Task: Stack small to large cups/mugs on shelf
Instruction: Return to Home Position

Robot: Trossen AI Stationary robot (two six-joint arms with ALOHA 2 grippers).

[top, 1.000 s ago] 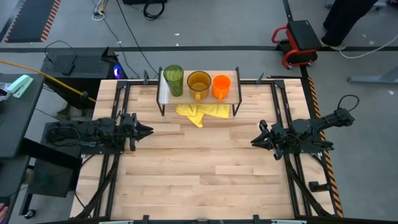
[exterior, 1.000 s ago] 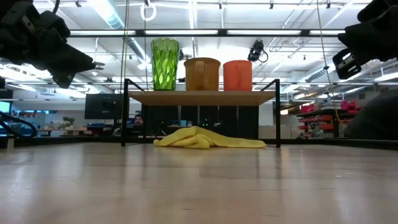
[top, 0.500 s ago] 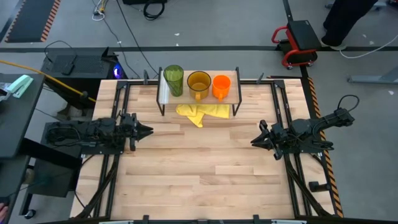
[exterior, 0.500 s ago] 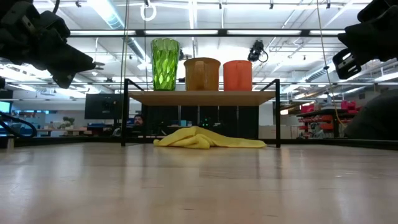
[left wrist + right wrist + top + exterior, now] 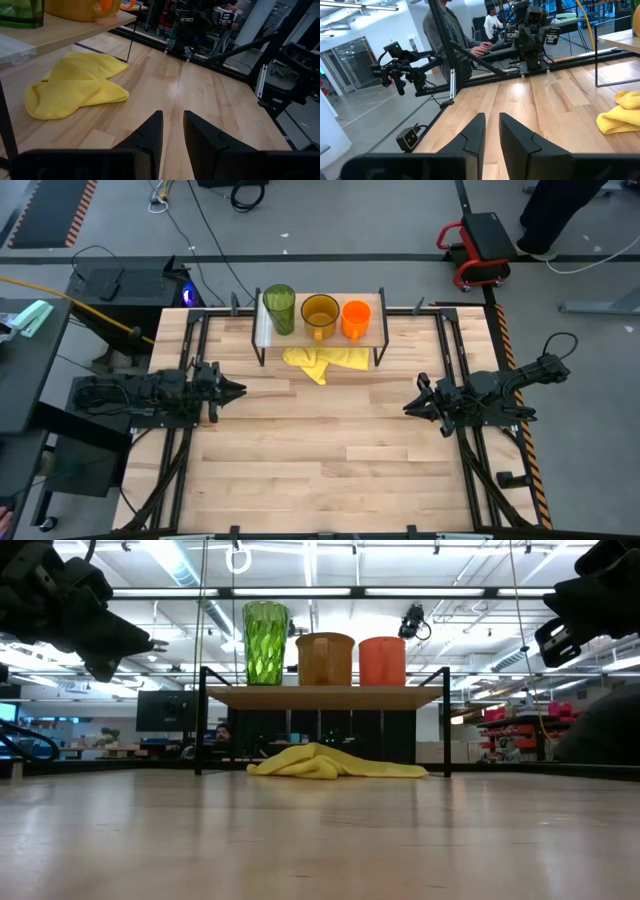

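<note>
A low wooden shelf on black legs stands at the table's far edge, also in the low view. Three cups stand upright in a row on its top: a dark green tumbler on the left, an amber mug in the middle, a small orange mug on the right. My left gripper hovers at the table's left side, nearly shut and empty. My right gripper hovers at the right side, nearly shut and empty.
A crumpled yellow cloth lies on the table under and just in front of the shelf, seen also in the left wrist view. Bare wooden tabletop stretches between the arms. People sit at desks beyond the table.
</note>
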